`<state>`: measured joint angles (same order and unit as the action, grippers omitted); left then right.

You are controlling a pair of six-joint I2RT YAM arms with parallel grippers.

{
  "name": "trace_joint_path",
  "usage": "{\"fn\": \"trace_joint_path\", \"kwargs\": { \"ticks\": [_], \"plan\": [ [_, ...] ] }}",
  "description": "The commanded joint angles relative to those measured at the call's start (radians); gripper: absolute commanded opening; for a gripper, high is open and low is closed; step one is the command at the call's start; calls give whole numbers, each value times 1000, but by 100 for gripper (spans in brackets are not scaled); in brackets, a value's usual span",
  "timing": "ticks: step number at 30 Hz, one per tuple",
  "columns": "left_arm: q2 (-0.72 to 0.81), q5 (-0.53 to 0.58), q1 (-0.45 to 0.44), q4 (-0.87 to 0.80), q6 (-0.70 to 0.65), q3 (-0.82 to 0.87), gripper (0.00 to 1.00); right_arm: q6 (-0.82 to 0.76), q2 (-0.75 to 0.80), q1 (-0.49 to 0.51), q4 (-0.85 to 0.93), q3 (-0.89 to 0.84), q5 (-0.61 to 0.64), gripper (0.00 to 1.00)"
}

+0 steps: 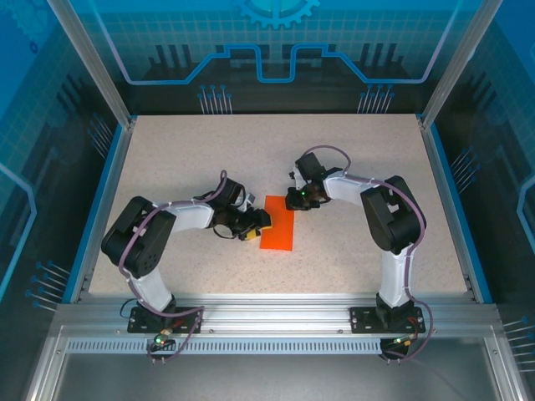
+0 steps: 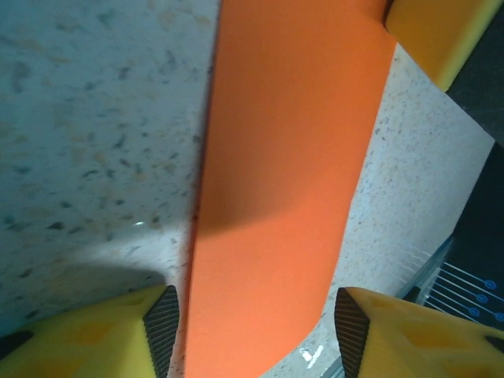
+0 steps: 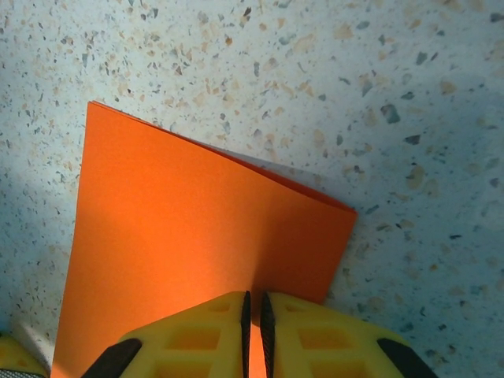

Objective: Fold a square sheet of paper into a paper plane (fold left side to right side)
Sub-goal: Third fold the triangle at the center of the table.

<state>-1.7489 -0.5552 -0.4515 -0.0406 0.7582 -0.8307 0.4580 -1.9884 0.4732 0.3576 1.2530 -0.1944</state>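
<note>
At the near edge of the surface [image 1: 351, 159], two arms are bolted side by side. Midway across, one square sheet of paper [image 1: 277, 224] is seen, folded to a rectangle. Its left edge is straddled by the left gripper [image 2: 256, 327], jaws apart, as shown from that wrist. Its far right corner is pressed down by the closed right gripper [image 3: 253, 303], where two slightly parted layers are revealed.

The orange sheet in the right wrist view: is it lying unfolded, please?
No, the sheet is doubled over; two layers part at its far edge.
</note>
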Motion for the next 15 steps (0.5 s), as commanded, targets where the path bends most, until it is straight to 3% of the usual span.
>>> {"fn": "trace_joint_path", "kwargs": {
  "ticks": [1, 9, 15],
  "plan": [
    [-29, -48, -22, 6, -3, -15, 57, -18, -40, 11, 46, 10, 13, 15],
    [-22, -35, -26, 11, 13, -10, 47, -18, -38, 10, 40, 3, 13, 16],
    [-1, -13, -27, -37, 28, -11, 26, -25, -7, 11, 2, -16, 16, 20]
  ]
}}
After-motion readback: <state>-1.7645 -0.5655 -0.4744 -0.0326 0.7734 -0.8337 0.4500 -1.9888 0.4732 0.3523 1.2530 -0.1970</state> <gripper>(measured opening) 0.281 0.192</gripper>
